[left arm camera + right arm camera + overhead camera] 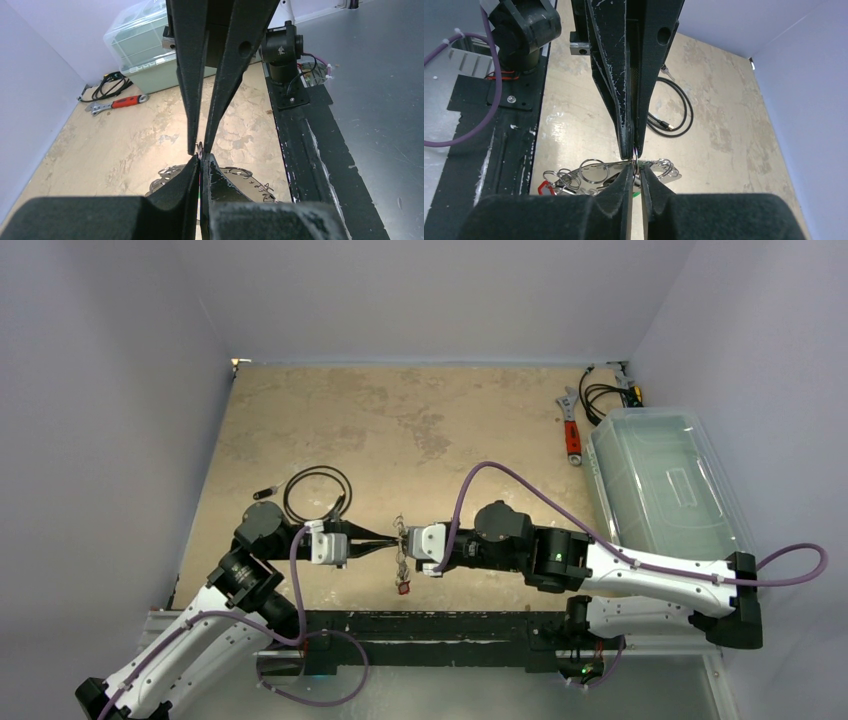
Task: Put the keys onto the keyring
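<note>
The keyring (599,172) hangs in the air as a silvery plate-like ring with holes along its rim and several small wire rings hooked on. My two grippers meet tip to tip above it (402,552). The left gripper (201,159) is shut on a small wire ring (636,156) standing on edge at the keyring's rim. The right gripper (636,171) has its jaws a narrow gap apart, with that same small ring between the tips. Of the keys, a red head (544,188) shows to the left, also seen from above (404,589). A green bit (636,194) shows under my right jaws.
A black coiled cable (318,492) lies just behind the left gripper. A small dark item (265,491) sits left of it. A red-handled wrench (571,430) and a clear plastic bin (665,485) stand at the back right. A black rail (450,625) runs along the near edge.
</note>
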Controlling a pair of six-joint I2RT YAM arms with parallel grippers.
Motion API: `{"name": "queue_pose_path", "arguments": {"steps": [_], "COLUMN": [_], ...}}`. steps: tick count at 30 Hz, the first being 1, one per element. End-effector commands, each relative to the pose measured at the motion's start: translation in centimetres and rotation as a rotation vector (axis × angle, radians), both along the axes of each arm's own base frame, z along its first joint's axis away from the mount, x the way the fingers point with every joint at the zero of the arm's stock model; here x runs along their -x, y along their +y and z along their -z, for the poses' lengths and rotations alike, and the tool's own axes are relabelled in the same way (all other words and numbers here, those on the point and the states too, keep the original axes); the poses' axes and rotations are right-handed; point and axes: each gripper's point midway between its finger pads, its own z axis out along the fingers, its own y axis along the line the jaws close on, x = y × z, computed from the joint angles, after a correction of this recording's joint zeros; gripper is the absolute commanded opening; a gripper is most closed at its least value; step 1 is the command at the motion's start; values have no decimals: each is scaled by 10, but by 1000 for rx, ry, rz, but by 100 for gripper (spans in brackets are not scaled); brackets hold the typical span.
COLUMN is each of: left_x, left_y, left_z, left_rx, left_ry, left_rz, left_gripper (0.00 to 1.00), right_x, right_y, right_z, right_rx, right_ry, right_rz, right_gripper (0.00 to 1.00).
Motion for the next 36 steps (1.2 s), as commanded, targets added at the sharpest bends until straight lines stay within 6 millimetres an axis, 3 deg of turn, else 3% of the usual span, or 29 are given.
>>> {"name": "queue_pose_path", "arguments": {"steps": [1,3,10,13,14,16,18,22,27,36], "left_x": [-1,-1,-7,-12,-11,-13,-15,-17,-23,-40], "left_y": [0,0,1,1,1,2,2,-2,-12,-21], "left_z": [-17,-17,-16,-17,-17,-19,-20,-21,-21,-40], "left_rx": [46,45,42,42,45,51,53,38,6,10], "left_ry": [-57,-56,-48,-42,-41,-47,-50,-45,-7,30], "left_rz": [-5,-5,-42,-65,-64,-74,-83,-65,-38,-65], "left_gripper": [0,0,0,40,49,56,57,48,44,39], "right_x": [3,2,1,-2,-3,-6,-10,-23,-36,-56], "right_y": [8,8,6,3,1,-5,-11,-22,-27,-42], "right_z": [-9,-8,-12,-18,-18,-19,-20,-27,-36,-28], "right_rx": [-42,-35,-15,17,35,72,110,181,274,459], "right_ry": [12,15,2,-13,-18,-39,-57,-112,-164,-238], "right_rz": [-15,-12,-11,3,7,20,39,98,139,221], "right_gripper": [6,0,0,0,0,0,0,0,0,0]}}
